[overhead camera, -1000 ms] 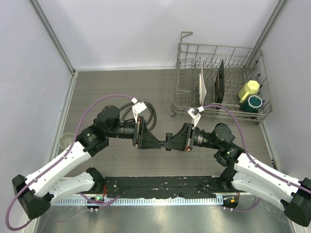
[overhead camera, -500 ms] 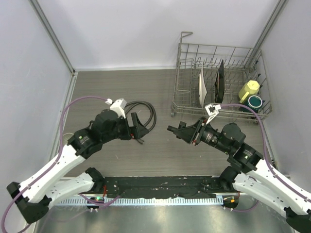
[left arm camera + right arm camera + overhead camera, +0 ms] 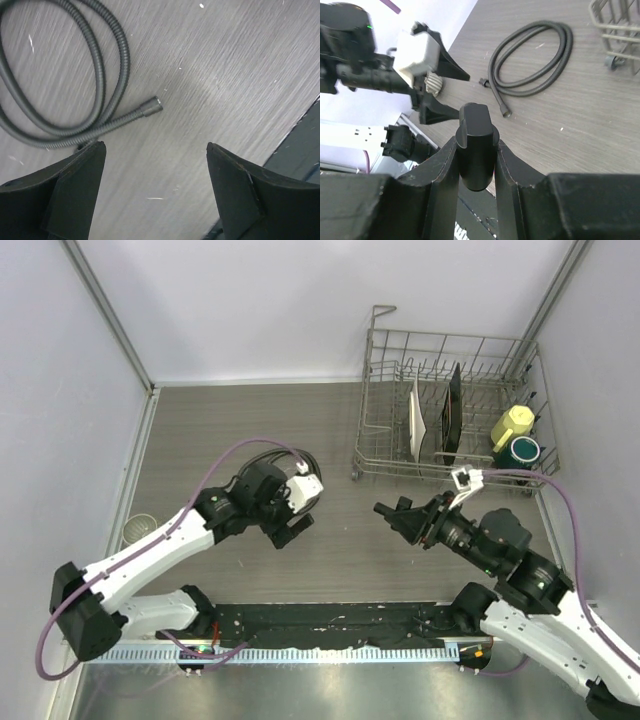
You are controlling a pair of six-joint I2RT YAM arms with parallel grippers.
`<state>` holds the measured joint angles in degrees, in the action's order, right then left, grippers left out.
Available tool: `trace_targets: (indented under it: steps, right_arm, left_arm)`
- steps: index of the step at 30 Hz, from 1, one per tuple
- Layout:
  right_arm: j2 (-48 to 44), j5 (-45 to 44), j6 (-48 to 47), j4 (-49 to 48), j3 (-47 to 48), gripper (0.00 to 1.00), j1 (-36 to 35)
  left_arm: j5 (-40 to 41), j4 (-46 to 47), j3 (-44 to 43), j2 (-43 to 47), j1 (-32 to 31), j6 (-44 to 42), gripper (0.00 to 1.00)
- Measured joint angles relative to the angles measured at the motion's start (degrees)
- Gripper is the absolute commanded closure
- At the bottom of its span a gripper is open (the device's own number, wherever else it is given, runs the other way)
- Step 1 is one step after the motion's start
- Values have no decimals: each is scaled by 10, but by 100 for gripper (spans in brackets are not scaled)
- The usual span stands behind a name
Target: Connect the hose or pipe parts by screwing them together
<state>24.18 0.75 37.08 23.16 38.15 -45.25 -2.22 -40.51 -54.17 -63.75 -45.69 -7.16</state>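
The fingers of our left gripper (image 3: 156, 150) are spread wide and hold nothing. They hang over the black hose (image 3: 120, 118), whose end connector (image 3: 151, 106) lies on the table just ahead. Our right gripper (image 3: 476, 150) pinches the black nozzle fitting (image 3: 475, 130). A second ago both grippers met nose to nose; now they're well apart. The table (image 3: 200, 430) is grey wood-grain with white walls around it, and a wire dish rack (image 3: 400, 370) stands far right. Only the right wrist view shows the hose's whole coil.

grey wood-grain table (image 3: 240, 420), plain white walls (image 3: 260, 310).
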Motion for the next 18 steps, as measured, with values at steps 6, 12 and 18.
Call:
trace_targets:
  steps: [6, 12, 18]
  right_arm:
    - [-38, -39, -19, 42, 42, 99, 0]
    - [-65, -59, -38, 74, 53, 99, 0]
    - [-65, -69, -46, 102, 53, 99, 0]
  left_arm:
    - [-39, 6, 0, -94, 1, -155, 15]
    - [-70, 41, 16, -131, 49, -105, 25]
    - [7, 67, -25, -158, 120, 247, 21]
